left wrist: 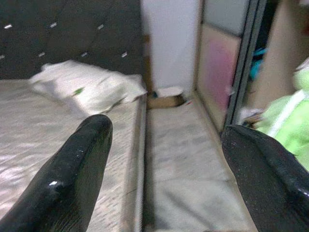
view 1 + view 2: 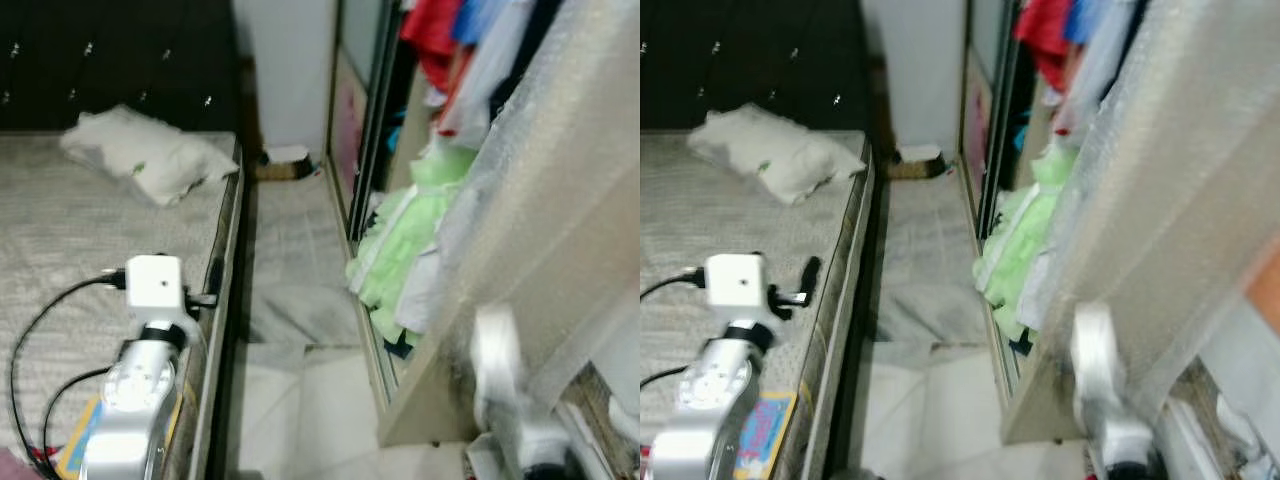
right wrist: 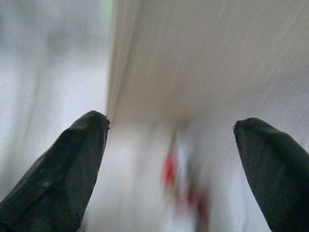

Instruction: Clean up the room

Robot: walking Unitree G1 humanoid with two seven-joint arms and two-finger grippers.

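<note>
Both claws gape empty, left claw (image 1: 164, 159) over the bed (image 2: 60, 230), right claw (image 3: 169, 164) by the wardrobe; green garment (image 2: 405, 240) spilling out at 2 o'clock looks soft, light, floppy, so you'd pinch a bunched fold.

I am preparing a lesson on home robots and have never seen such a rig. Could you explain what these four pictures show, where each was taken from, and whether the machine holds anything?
This is a walking humanoid robot in a bedroom. The top two pictures come from a stereo camera on its head, looking down: its silver left arm hangs over the bed, its right arm near an open wardrobe. The other two come from wrist cameras looking along each gripper's black fingers. On the bed lie a white pillow and a colourful book; green clothes spill from the wardrobe. The left gripper and right gripper are both open and hold nothing.
</note>
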